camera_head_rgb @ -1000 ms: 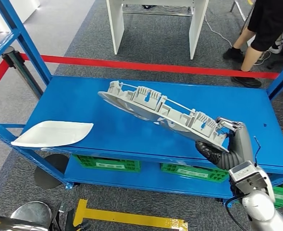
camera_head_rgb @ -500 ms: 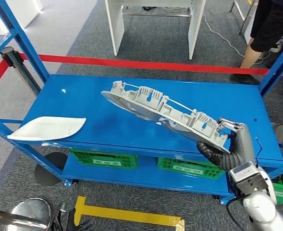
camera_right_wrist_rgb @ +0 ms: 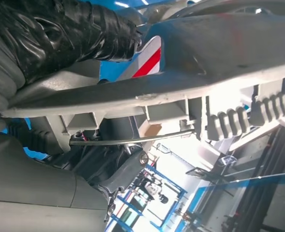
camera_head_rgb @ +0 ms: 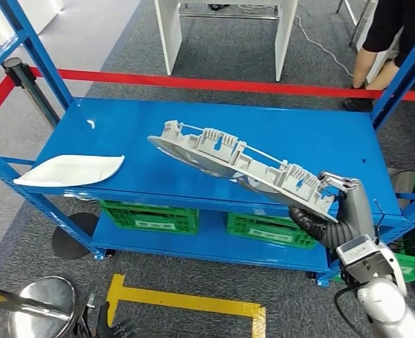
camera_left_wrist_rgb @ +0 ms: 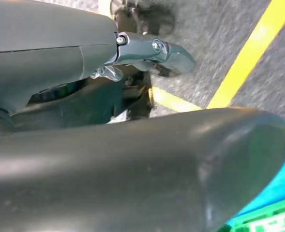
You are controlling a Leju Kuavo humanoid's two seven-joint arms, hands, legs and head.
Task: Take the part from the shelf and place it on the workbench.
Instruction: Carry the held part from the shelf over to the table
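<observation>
- Since the earlier frames the whole head view had shifted: the blue shelf (camera_head_rgb: 311, 141) sat a little higher and further left in the picture, so the camera had moved rather than the things, while the part (camera_head_rgb: 237, 163) kept the same place against the right robot hand (camera_head_rgb: 337, 211).
- The right robot hand grasped the long grey ribbed part at its near right end, dark fingers (camera_right_wrist_rgb: 79, 29) curled under its edge and the thumb on top.
- The part hung tilted in the air above the shelf's top deck, its far left end higher, its held end out over the front right edge.
- A flat white panel (camera_head_rgb: 69, 170) lay on the left front corner of the top deck, overhanging the edge, well apart from the part.
- Green crates (camera_head_rgb: 151, 215) stood on the lower deck.
- A red barrier tape (camera_head_rgb: 221, 85) ran behind the shelf; a person's legs (camera_head_rgb: 368, 67) stood beyond it at the far right.
- The left robot hand (camera_left_wrist_rgb: 133, 164) hung over grey floor with a yellow line (camera_left_wrist_rgb: 250, 53); whether it was released or clenched could not be told.
</observation>
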